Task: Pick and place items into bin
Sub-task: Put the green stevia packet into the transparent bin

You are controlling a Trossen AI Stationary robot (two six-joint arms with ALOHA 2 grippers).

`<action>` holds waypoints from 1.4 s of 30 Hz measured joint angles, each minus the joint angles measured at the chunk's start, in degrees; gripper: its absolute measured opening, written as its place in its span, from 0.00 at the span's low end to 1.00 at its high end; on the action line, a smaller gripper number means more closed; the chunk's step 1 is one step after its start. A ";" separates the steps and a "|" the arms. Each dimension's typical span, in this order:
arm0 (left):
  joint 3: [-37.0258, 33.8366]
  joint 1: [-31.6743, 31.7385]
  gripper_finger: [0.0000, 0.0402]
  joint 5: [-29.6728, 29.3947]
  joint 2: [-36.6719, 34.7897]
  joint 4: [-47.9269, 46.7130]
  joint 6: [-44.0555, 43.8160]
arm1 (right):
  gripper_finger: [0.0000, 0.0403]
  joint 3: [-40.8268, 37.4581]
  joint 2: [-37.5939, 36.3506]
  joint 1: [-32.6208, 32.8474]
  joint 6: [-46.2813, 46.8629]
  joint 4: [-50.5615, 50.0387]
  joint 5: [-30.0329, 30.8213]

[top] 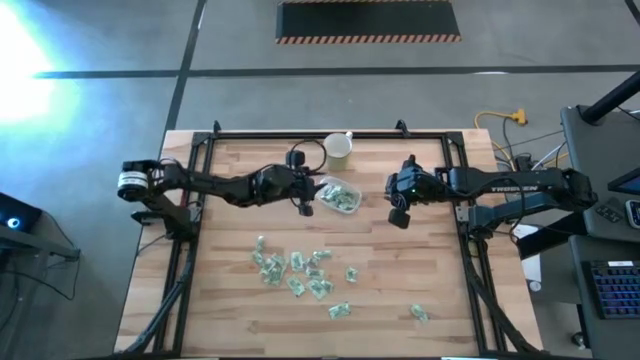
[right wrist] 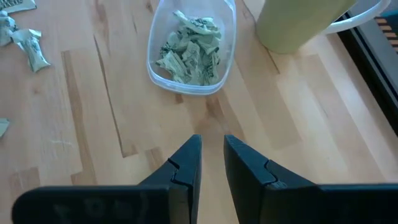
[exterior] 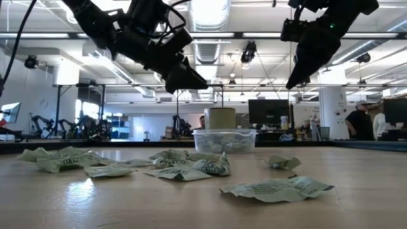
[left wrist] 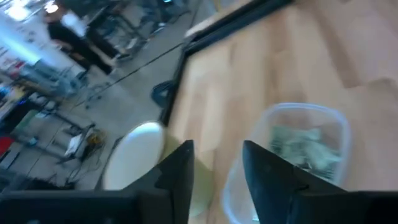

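Note:
The bin [right wrist: 186, 87], a small clear tub, stands on the wooden table at the far middle, with several green-and-white packets [right wrist: 189, 50] inside. Several more packets [top: 295, 272] lie loose on the table nearer the front edge [exterior: 184, 166]. My left gripper [top: 306, 207] hangs above the table just left of the bin [top: 326, 186]; its fingers are open with nothing between them [left wrist: 217, 155]. My right gripper [top: 398, 215] hangs right of the bin, tilted down, its fingers [right wrist: 211, 146] a narrow gap apart over bare wood, holding nothing.
A pale cream cup [top: 338, 147] stands just beyond the bin near the far edge. A black frame [top: 300, 136] runs around the tabletop. Single packets lie apart at the front right [top: 418, 314] and front middle [top: 339, 311]. Bare wood lies between bin and packets.

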 joint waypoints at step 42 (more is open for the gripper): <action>-0.84 -2.30 0.38 -0.58 -0.37 -18.10 -6.58 | 0.15 -5.55 0.02 35.65 45.59 10.21 -15.27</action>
